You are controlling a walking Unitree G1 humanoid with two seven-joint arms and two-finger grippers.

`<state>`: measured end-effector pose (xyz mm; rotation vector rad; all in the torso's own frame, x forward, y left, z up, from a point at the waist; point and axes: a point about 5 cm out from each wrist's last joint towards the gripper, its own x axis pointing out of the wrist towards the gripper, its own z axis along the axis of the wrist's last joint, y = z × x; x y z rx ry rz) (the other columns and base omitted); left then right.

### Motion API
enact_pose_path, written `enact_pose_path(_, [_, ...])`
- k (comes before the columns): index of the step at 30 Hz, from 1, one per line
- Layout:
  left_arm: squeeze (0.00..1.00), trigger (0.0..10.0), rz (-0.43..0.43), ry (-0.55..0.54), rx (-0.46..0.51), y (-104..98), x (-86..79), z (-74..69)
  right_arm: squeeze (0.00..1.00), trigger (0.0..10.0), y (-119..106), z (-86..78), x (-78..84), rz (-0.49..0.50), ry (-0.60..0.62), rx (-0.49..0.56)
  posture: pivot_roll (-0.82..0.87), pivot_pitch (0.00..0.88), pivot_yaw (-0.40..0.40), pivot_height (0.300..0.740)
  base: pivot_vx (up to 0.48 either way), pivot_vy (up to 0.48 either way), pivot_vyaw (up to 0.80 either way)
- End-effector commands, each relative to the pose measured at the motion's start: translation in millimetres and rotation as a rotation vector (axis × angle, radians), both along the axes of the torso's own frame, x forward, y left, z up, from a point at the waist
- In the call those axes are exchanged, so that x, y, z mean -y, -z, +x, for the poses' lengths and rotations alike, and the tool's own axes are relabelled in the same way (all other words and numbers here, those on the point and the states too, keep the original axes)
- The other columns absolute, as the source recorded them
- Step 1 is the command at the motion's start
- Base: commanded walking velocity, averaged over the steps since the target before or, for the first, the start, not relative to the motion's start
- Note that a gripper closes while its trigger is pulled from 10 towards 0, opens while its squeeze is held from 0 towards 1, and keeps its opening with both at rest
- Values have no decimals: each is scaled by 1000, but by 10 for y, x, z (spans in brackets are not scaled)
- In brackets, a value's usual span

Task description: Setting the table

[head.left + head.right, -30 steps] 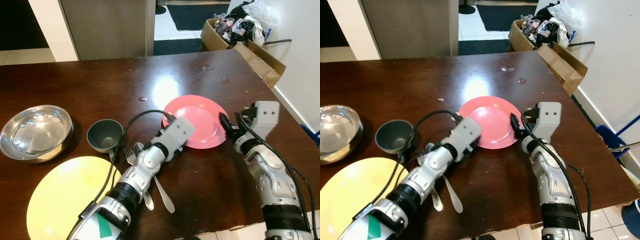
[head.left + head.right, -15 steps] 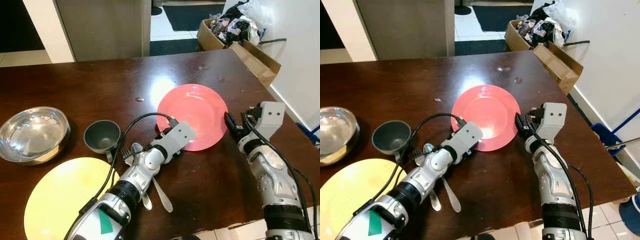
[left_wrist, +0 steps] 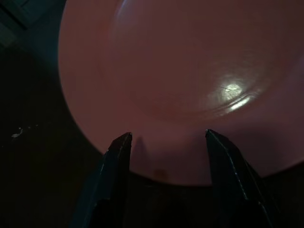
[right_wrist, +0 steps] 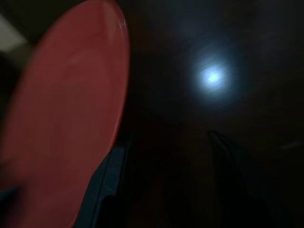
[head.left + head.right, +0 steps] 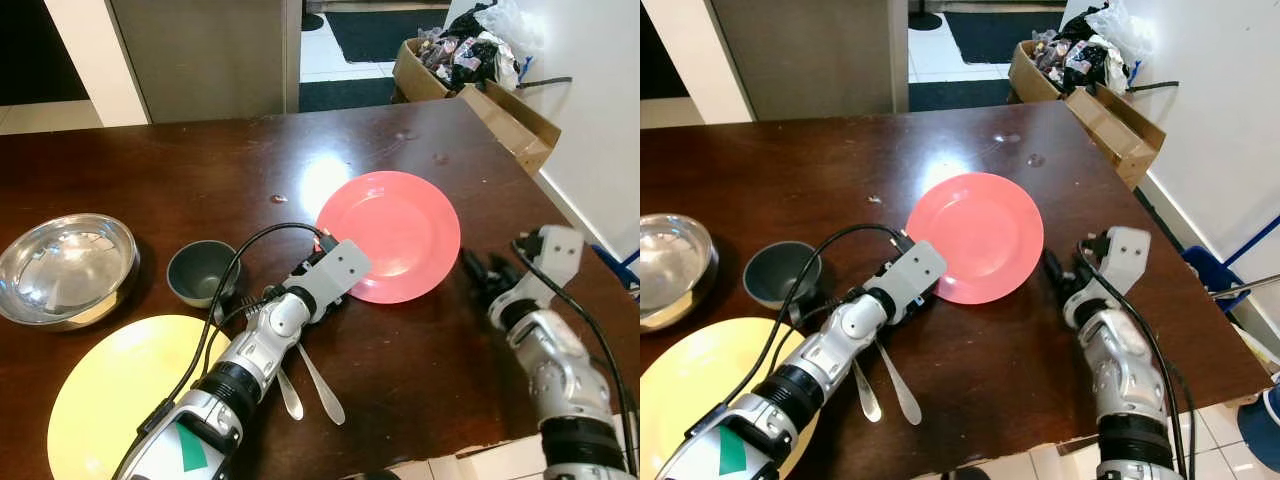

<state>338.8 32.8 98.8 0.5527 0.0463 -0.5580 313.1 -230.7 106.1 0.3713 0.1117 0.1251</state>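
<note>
Dark table; wrist: left hand spread over pink plate.

Two plates, pink and yellow, one steel bowl, one cup, one fork, one spoon.

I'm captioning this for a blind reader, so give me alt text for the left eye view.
A round pink plate lies on a dark wooden table, with the left end effector at its near edge and the right end effector just off its right side. A grey cup, steel bowl, yellow plate, fork and spoon sit left.
</note>
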Motion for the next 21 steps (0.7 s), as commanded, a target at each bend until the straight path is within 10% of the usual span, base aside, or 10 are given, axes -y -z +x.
enact_pose_path(1, [0,10000,46,-11,-90,209,-76,-76,0,10000,68,-17,-93,76,-77,-13,-102,79,22,740,0,0,0])
enact_pose_path(12, [0,10000,50,-17,-101,234,-150,-111,0,10000,95,79,-381,168,-262,-6,-80,76,12,740,0,0,0])
enact_pose_path(21, [0,10000,54,35,-126,255,-88,-170,0,10000,-214,49,93,147,22,156,-94,78,16,740,0,0,0])
